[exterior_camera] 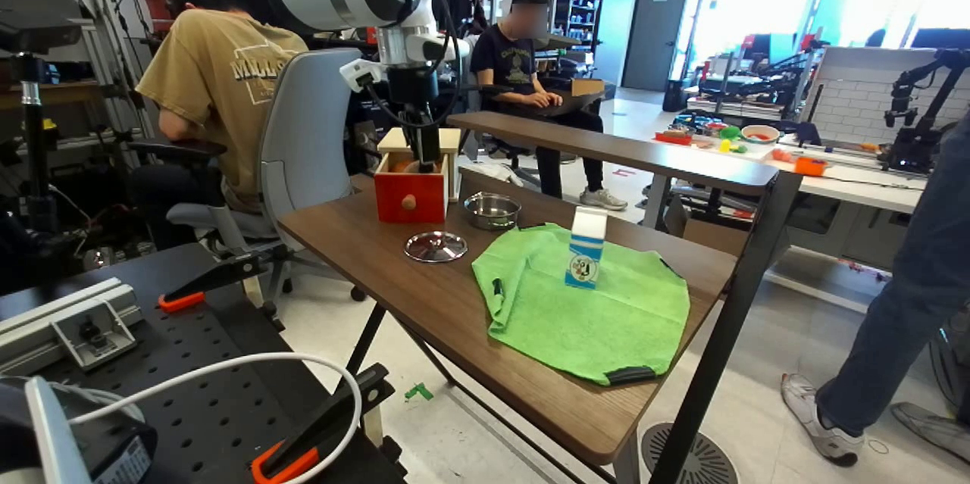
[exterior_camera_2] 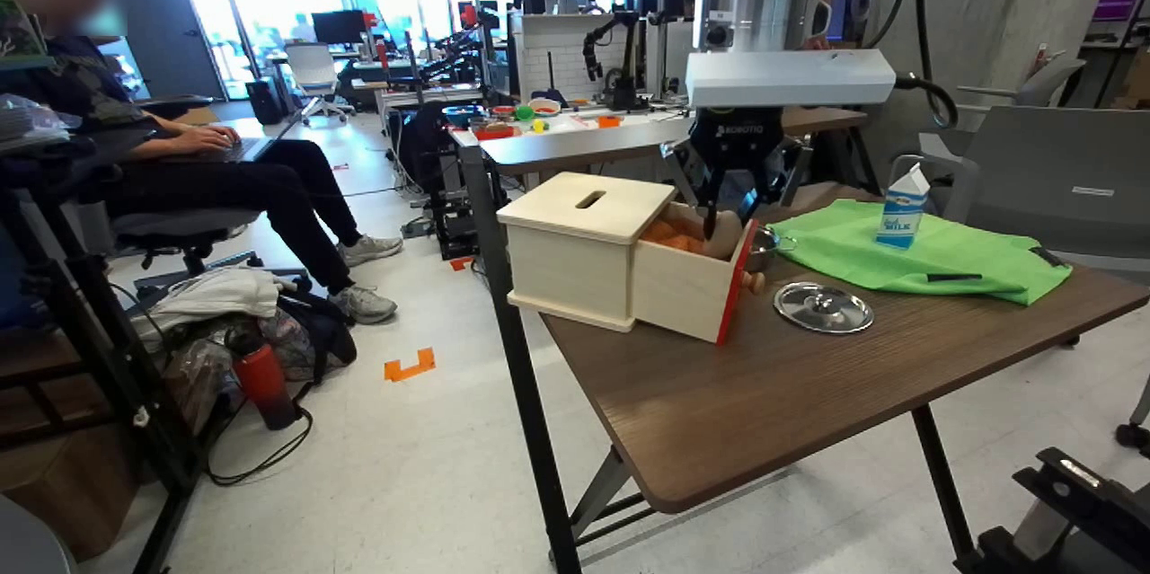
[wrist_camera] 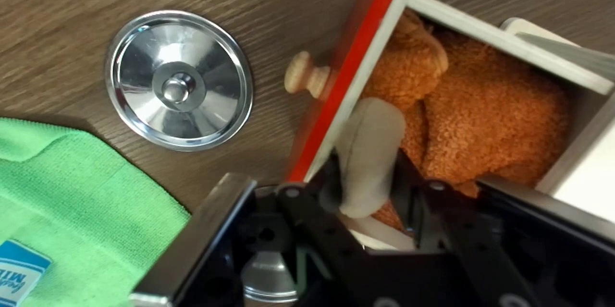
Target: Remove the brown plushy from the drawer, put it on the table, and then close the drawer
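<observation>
The claw hangs over the front end of the drawer, a finger on either side of a pale, soft lump; it looks clenched on that lump, though how firmly does not show. The lump seems to be a limb or snout of the plushy, whose orange-brown body lies inside the drawer; it probably makes the handiest grip because it stands up near the front wall. The drawer juts out of its case, presumably so that the claw can come in from above. In front of the drawer the lid lies flat on the table, and the pot stands near it. With those so close, the plushy would best be lifted well above the walls before being carried aside. Farther out, the carton stands upright on the cloth.
</observation>
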`<state>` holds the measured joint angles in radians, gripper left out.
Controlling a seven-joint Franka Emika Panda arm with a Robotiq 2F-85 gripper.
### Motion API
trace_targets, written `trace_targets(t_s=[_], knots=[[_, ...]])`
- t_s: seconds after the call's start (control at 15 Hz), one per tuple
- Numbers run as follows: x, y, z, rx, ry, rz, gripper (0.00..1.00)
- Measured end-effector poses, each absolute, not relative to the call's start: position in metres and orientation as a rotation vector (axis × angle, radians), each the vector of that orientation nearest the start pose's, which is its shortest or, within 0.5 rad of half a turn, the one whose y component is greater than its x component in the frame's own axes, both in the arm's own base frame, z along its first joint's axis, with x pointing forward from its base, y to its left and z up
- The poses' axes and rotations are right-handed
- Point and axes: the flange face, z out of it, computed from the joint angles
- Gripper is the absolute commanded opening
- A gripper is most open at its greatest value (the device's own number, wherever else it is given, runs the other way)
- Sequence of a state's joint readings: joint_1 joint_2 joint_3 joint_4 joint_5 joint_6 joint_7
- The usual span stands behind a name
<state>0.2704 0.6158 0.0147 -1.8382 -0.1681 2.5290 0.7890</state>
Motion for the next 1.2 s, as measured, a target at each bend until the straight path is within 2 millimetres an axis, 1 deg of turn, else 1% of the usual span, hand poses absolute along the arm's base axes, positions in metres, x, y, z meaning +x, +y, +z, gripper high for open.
trace_targets(t_s=[0.13,0.2,0.33,0.47,0.6,0.8,1.0,1.2], knots=[[0.625,0.189,0.199,-3.125,0.578,-0.179,0.0],[0.624,0.191,0.199,-3.126,0.572,-0.179,0.03],[0.624,0.195,0.199,-3.127,0.559,-0.181,0.0],[0.624,0.198,0.201,-3.127,0.546,-0.187,0.02],[0.625,0.199,0.207,-3.123,0.537,-0.2,0.02],[0.627,0.197,0.224,-3.102,0.546,-0.223,0.02],[0.624,0.186,0.239,-3.079,0.602,-0.213,0.02],[0.615,0.16,0.25,-3.088,0.676,-0.156,0.02]])
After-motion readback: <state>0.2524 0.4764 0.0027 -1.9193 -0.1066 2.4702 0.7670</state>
